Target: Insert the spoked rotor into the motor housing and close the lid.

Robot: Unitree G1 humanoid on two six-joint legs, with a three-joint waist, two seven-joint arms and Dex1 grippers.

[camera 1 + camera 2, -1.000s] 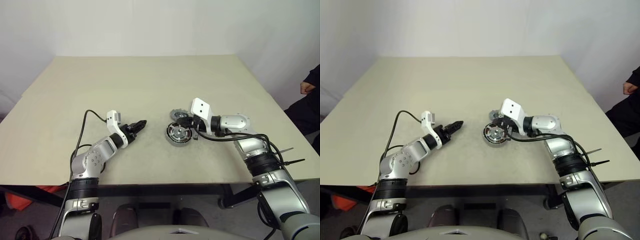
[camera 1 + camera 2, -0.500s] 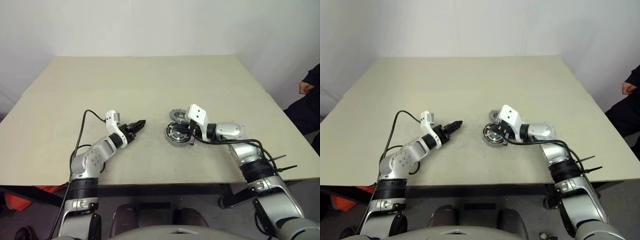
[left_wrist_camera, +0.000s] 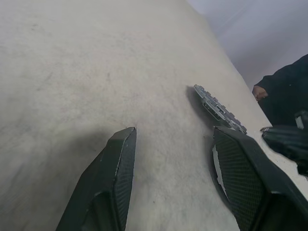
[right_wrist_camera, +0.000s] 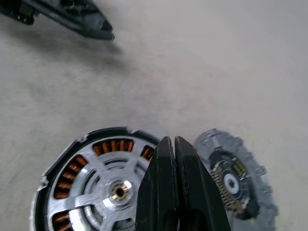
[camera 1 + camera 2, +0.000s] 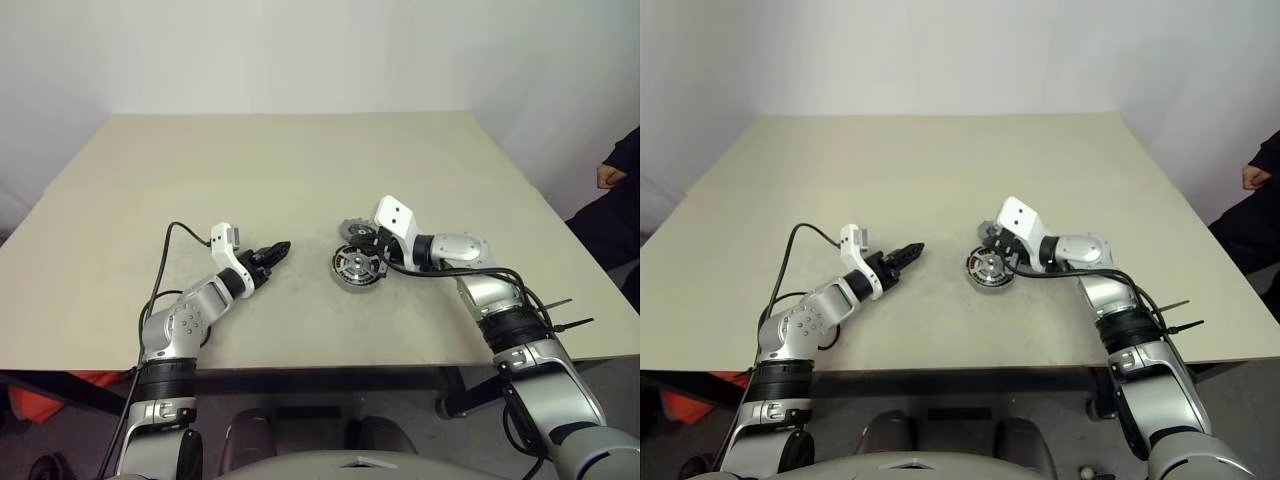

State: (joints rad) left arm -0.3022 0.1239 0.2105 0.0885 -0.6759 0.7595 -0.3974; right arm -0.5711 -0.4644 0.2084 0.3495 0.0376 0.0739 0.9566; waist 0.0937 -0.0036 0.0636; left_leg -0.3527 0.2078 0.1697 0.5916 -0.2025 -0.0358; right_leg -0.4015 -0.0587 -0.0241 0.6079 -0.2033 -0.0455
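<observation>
My right wrist camera gives me the rotor (image 4: 103,185) seated in the housing (image 4: 43,185), copper windings showing between its spokes. The right end effector (image 4: 172,144), fingers pressed together, hovers above its rim. Beyond it the lid (image 4: 236,180) lies on the tabletop (image 5: 300,170). Head cameras add my left end effector (image 5: 272,252), fingers apart, empty.

Bare beige table (image 5: 300,160) before a white wall (image 5: 300,50); a person's dark sleeve (image 5: 625,160) at the right edge.
</observation>
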